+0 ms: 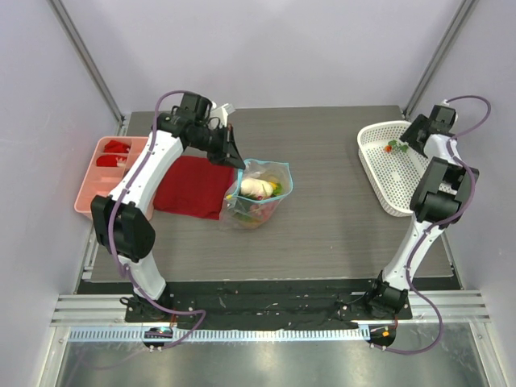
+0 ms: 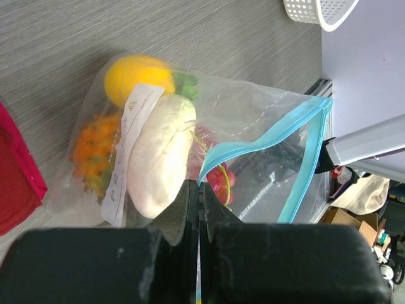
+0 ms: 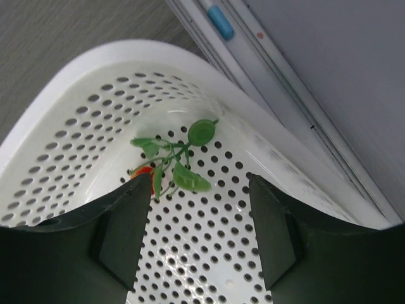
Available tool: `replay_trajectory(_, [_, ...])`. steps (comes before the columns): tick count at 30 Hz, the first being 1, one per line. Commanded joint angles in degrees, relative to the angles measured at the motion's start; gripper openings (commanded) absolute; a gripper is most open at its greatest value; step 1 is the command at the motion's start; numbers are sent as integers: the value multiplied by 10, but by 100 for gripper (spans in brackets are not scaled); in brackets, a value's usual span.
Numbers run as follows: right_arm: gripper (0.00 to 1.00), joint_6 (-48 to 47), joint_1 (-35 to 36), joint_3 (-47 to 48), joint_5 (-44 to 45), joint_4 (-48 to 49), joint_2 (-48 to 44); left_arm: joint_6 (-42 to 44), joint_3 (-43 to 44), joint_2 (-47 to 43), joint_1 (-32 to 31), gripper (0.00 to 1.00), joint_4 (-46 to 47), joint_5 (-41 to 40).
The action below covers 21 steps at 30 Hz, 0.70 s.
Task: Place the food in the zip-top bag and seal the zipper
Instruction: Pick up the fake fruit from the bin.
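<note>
Your zip-top bag (image 1: 260, 193) holds food (image 2: 161, 155), mouth gaping; left gripper (image 2: 197, 202) pinches its zipper (image 2: 253, 142); right gripper (image 3: 199, 221), fingers spread, hangs well right of it.

Overhead camera looks down; wrist cameras hug bag (image 2: 253, 120) and basket (image 3: 63, 126).

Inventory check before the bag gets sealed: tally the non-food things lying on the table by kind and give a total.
clear zip-top bag: 1
white perforated basket: 1
pink divided tray: 1
red cloth: 1
Total: 4
</note>
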Motion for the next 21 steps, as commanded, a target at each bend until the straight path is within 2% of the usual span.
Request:
replay_trajectory(1, [68,47,26,14,90,73,16,-2,-11,3,7,1,18,18])
replay_trajectory(5, [68,65,36,30,93,72,42,2,-12,8,13,1,13,18])
replay_trajectory(13, [62,76,42,43,108,72,68,1,-8,18,21,1,7,23])
replay_trajectory(15, [57,74,41,42,108,72,68,1,-5,21,22,1,6,24])
replay_trajectory(18, [40,73,41,36,103,71,57,2,0,21,22,2,4,25])
replay_trajectory(19, [30,72,42,35,100,70,52,4,1,21,23,2,4,24])
replay_trajectory(21, [19,69,38,32,89,68,37,6,3,21,22,1,1,23])
